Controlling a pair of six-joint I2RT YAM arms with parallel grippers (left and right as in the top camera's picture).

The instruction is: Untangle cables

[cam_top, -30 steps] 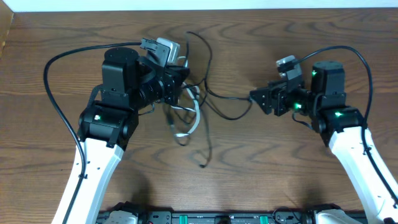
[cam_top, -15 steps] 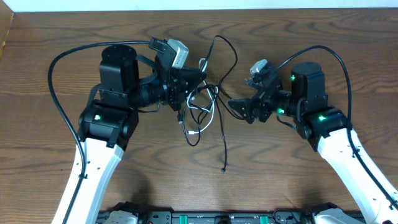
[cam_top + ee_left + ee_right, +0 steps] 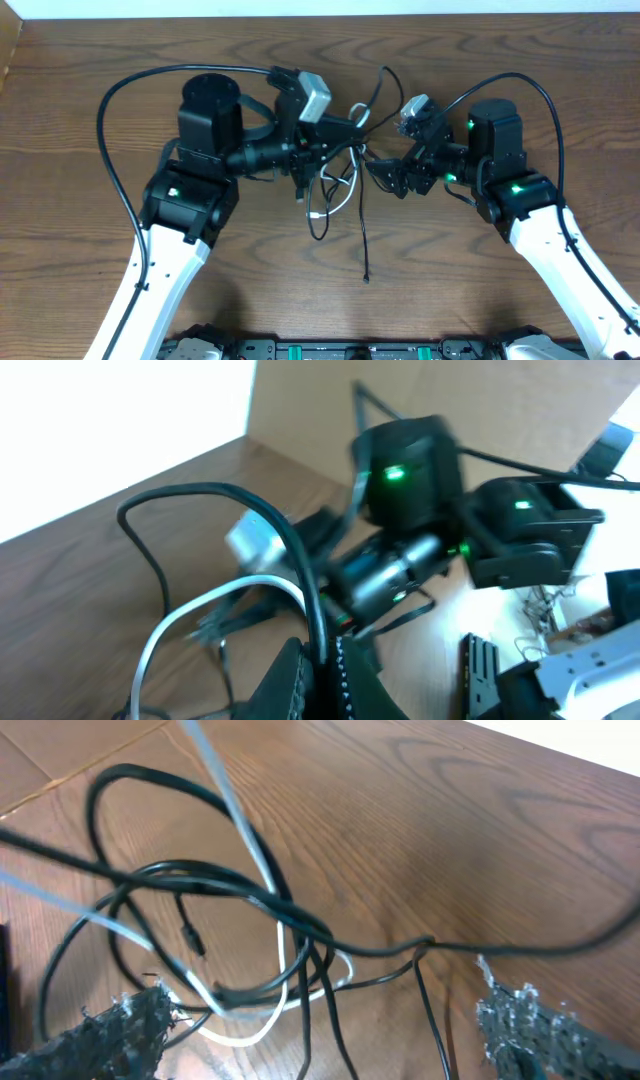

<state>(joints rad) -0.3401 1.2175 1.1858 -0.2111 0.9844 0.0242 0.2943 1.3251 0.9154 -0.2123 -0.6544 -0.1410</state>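
Mid-untangle: the left gripper (image 3: 320, 665) is clenched on the cables (image 3: 300, 925), whose black-and-white knot hangs over the table (image 3: 450, 290) between the two grippers; the right gripper (image 3: 330, 1020) is released, jaws wide, facing the knot; next it probably needs to single out one loose strand and draw it clear
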